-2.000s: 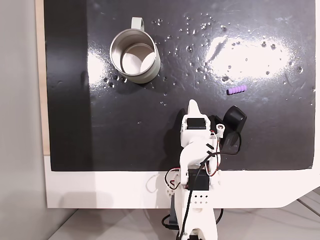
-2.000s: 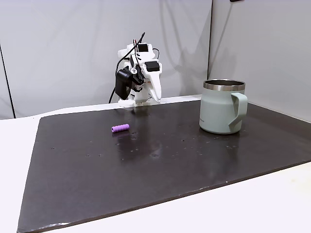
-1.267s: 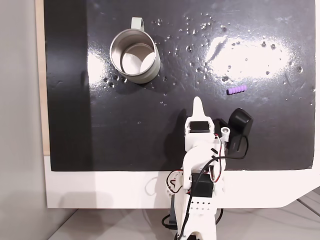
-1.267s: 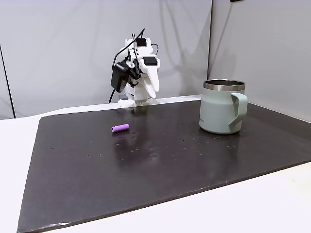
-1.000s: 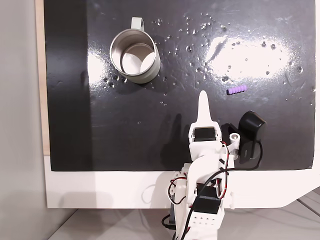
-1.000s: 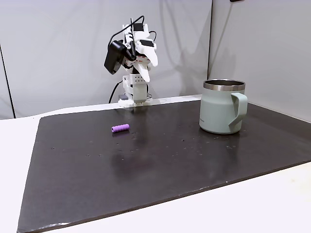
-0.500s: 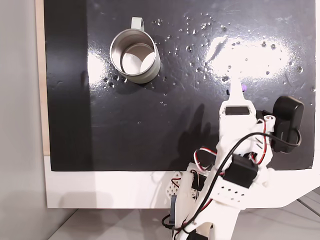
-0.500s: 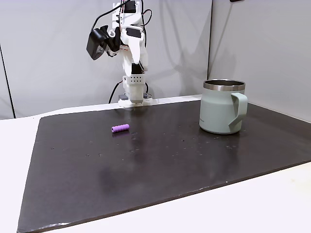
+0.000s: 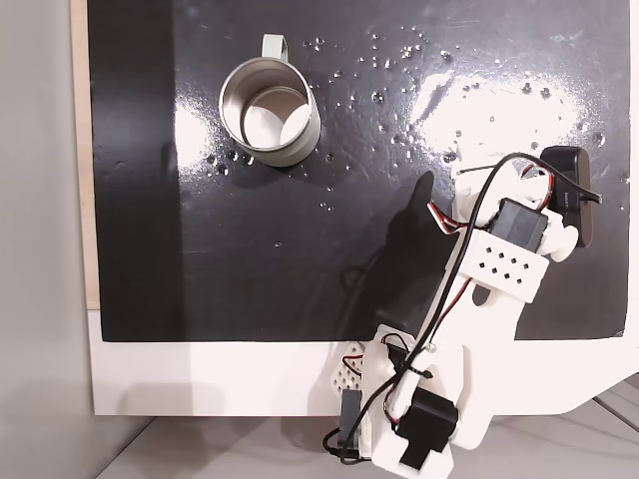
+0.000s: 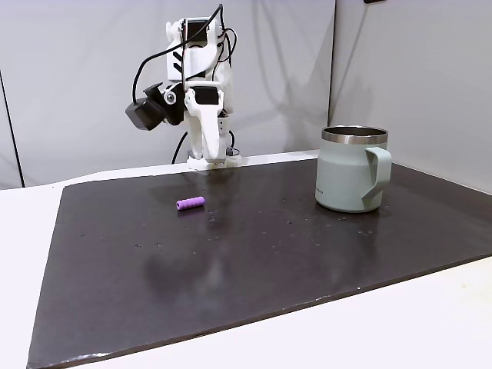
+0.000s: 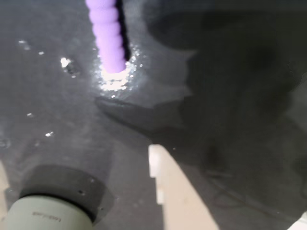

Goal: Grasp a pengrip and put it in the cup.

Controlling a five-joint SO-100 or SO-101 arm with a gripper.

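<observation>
Just ahead of the pincer (image 11: pixel 158 158) in the wrist view, the pengrip (image 11: pixel 108 36) lies flat on the mat (image 11: pixel 230 96), ungrasped. The jaws are about two-thirds open. Looks soft and light, so pinch mid-length across its ribs.

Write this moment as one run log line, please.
gripper: above mat, holds nothing | pengrip: lying on mat | cup: upright

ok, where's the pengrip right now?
In a fixed view the pengrip lies flat on the dark mat, left of the cup, just in front of the raised gripper.
</observation>
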